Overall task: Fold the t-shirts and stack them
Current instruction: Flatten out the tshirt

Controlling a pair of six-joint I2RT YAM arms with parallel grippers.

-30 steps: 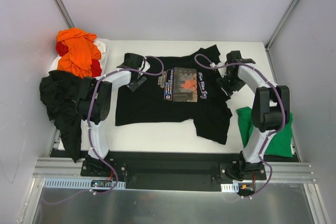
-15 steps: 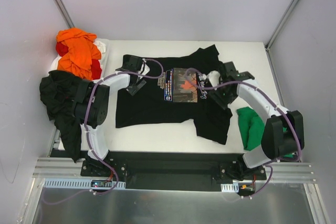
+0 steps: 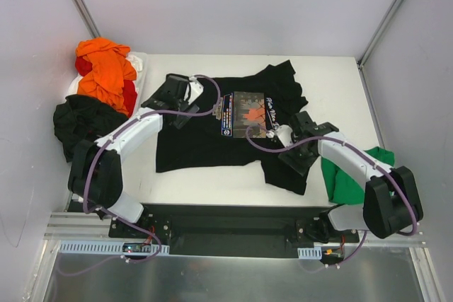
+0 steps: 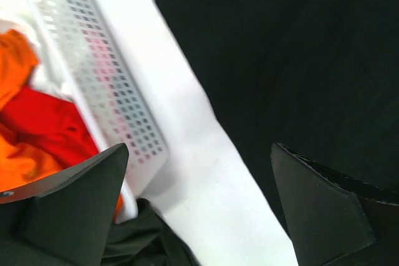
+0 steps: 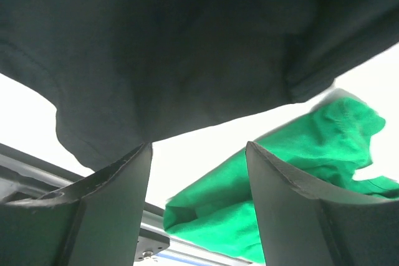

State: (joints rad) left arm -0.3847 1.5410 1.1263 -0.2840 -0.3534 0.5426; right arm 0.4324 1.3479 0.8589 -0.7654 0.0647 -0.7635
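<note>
One black t-shirt (image 3: 205,139) lies spread flat mid-table, the script on its chest print (image 3: 248,114) too small to read. The left gripper (image 4: 199,154) hovers at its 10 o'clock shoulder, fingers wide apart and empty. The right gripper (image 5: 198,147) hangs over the 4 o'clock corner, fingers apart, gripping nothing. A green t-shirt (image 3: 350,178) lies crumpled at 4 o'clock. The orange t-shirt (image 3: 106,68) and red t-shirt (image 3: 129,92) fill a white basket (image 4: 118,98) at 10 o'clock.

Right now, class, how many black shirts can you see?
2. One printed shirt lies spread mid-table; one crumpled shirt sits at the left edge, beside the orange pile. Others may hide there.
</note>
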